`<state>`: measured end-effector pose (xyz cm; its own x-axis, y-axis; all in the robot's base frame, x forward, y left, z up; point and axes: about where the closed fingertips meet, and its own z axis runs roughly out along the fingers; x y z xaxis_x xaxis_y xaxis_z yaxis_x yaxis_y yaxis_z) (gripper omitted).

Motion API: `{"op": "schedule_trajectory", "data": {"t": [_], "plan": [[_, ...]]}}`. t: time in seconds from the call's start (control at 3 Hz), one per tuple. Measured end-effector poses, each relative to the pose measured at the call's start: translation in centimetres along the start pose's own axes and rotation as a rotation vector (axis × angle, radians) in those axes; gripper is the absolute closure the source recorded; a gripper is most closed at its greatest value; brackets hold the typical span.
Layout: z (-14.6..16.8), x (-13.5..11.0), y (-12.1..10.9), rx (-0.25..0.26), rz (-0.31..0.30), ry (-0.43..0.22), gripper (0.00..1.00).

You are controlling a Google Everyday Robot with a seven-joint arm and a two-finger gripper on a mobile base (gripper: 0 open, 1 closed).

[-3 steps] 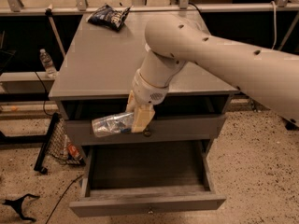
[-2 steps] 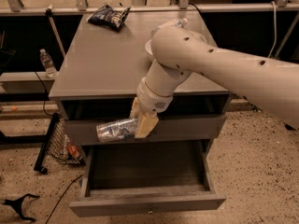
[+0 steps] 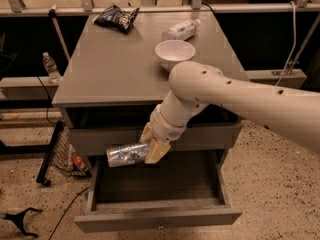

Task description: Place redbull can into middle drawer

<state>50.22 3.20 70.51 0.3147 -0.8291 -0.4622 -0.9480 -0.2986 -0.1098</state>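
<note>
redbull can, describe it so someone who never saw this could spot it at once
Find the grey cabinet in the middle and its open middle drawer. Just above that drawer's left side, the arm's gripper holds the redbull can sideways. It is the only shiny silver metal cylinder, unlike the clear bottle lying on the cabinet top.
</note>
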Motion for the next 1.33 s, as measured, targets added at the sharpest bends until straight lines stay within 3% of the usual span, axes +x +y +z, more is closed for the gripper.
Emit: {"op": "schedule_trajectory", "data": {"t": [0.67,1.33], "plan": [[2.5,2.7,0.4,0.01,0.009,-0.011,1.0],[6.0,5.3,0.0,0.07,-0.015,-0.038,1.0]]}}
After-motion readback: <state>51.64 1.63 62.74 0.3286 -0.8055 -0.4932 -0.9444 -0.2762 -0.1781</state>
